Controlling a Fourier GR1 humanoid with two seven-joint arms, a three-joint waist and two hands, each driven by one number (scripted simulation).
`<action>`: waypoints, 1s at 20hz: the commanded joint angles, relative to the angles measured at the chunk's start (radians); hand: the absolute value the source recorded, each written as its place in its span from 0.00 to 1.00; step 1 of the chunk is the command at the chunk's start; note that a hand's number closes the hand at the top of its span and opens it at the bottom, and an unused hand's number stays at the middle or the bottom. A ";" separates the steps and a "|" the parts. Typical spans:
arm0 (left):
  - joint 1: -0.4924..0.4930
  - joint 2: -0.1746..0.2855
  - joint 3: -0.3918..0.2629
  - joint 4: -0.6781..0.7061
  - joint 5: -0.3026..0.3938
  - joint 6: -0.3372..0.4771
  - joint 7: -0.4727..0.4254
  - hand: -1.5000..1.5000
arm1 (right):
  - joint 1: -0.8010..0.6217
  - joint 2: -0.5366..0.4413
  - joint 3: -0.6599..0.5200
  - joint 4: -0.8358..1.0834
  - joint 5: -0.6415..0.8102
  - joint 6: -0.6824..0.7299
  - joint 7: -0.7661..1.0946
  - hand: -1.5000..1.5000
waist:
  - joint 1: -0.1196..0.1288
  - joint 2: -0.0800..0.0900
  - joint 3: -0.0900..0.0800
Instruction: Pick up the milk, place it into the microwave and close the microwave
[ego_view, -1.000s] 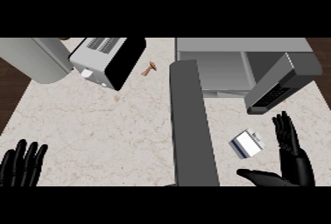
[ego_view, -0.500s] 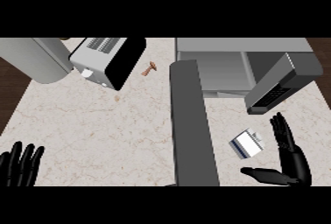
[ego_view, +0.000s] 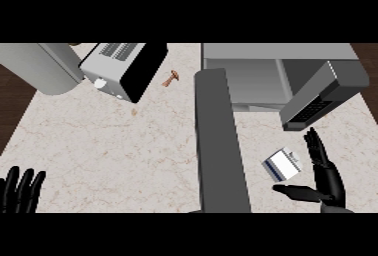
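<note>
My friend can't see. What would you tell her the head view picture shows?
The robot's open right hand sits beside a milk carton on the counter, not gripping it. The microwave behind stands open; the left hand rests at the lower left.

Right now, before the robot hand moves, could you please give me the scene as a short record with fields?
milk: small carton on the counter, not held
right robot hand: open, fingers straight, just right of the milk, thumb below it
left robot hand: open, resting at the lower left edge
microwave: upper right, open, no milk inside
toaster: upper left
task state: milk not yet picked up
</note>
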 joint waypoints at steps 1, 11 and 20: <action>-0.097 0.012 0.038 0.080 0.007 0.001 0.017 0.00 | -0.104 -0.017 -0.039 0.224 0.009 -0.013 -0.105 0.00 | 0.000 0.002 0.000; -0.051 0.027 0.079 -0.007 0.036 -0.018 0.050 0.00 | -0.153 -0.028 -0.011 0.428 0.030 0.088 -0.206 0.00 | -0.001 0.001 0.000; -0.038 0.006 0.015 -0.005 -0.006 0.003 0.046 0.00 | -0.295 -0.067 -0.073 0.622 0.014 0.091 -0.302 0.00 | 0.013 0.006 0.003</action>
